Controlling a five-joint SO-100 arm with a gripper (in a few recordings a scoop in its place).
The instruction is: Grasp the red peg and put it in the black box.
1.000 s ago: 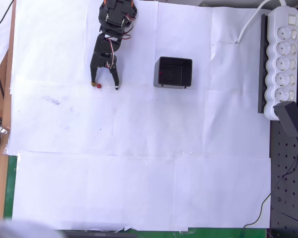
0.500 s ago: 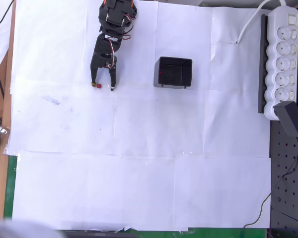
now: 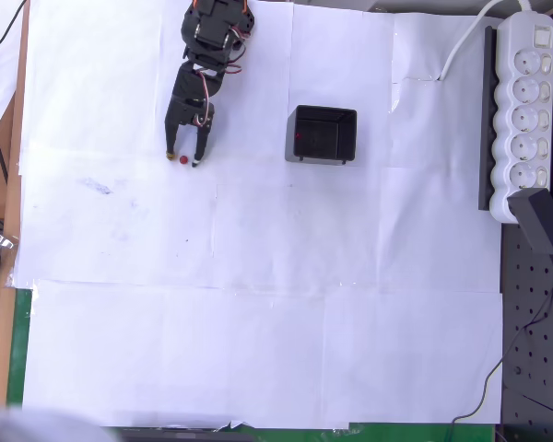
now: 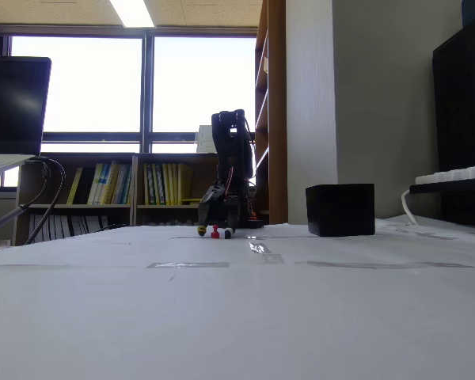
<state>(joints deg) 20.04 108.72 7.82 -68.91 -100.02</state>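
Observation:
The red peg (image 3: 183,159) stands on the white paper near the top left in the overhead view, a small red dot. It also shows in the fixed view as a red peg (image 4: 214,232) between the fingertips. My black gripper (image 3: 182,157) reaches down around it, its fingers close on both sides of the peg with a narrow gap. The black box (image 3: 323,134) sits to the right of the gripper, open-topped, and the same black box (image 4: 340,210) shows right of the arm in the fixed view.
A white power strip (image 3: 525,110) with a black adapter (image 3: 542,221) lies along the right edge. White paper sheets (image 3: 258,304) cover the table. The table's wooden left edge (image 3: 9,230) runs beside the paper.
The gripper's right finger has swung in toward the peg, narrowing the gap step by step. The peg and box have not moved.

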